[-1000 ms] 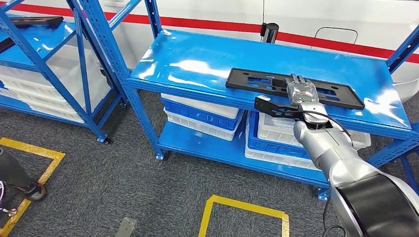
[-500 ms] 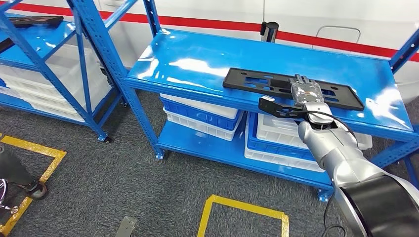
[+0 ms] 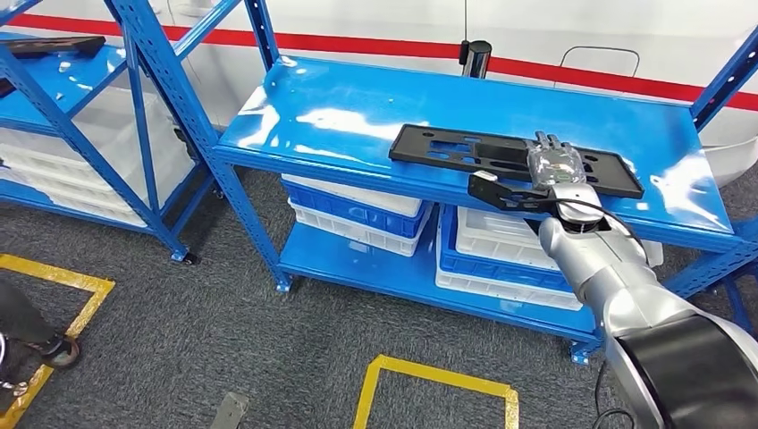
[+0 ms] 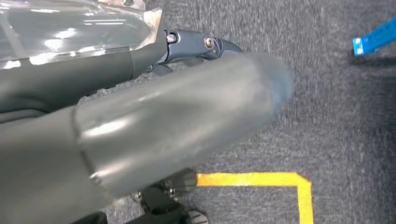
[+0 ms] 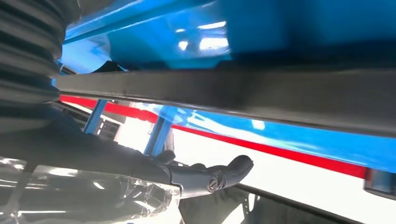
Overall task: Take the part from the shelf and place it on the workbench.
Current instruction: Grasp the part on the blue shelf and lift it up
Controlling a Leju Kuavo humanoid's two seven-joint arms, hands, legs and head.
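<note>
head view: long black part (image 3: 465, 150) lies flat on the top board of the blue shelf (image 3: 357, 107), near the front edge, right of centre. right hand (image 3: 556, 166) lies on top of the part toward its right end, fingers (image 3: 547, 140) stretched forward across it, plastic-wrapped back of hand up, black wrist-camera bracket sticking out sideways along the shelf's front edge below the part. can't tell if it's actually gripping or just resting on it. white and blue bins (image 3: 353, 206) stacked on the lower board. second blue rack (image 3: 80, 116) off to the left, yellow floor tape (image 3: 438, 375) on grey carpet.

left wrist view: left hand (image 4: 154, 116) hangs over the carpet, big grey thumb in front, fingers mostly hidden, so can't tell how they sit. yellow tape corner beneath.

right wrist view: dark edge of the part (image 5: 243, 95) runs across, right hand (image 5: 116, 172) just beside it, one dark finger (image 5: 224, 173) extended. blue shelf surface (image 5: 280, 28) behind.
</note>
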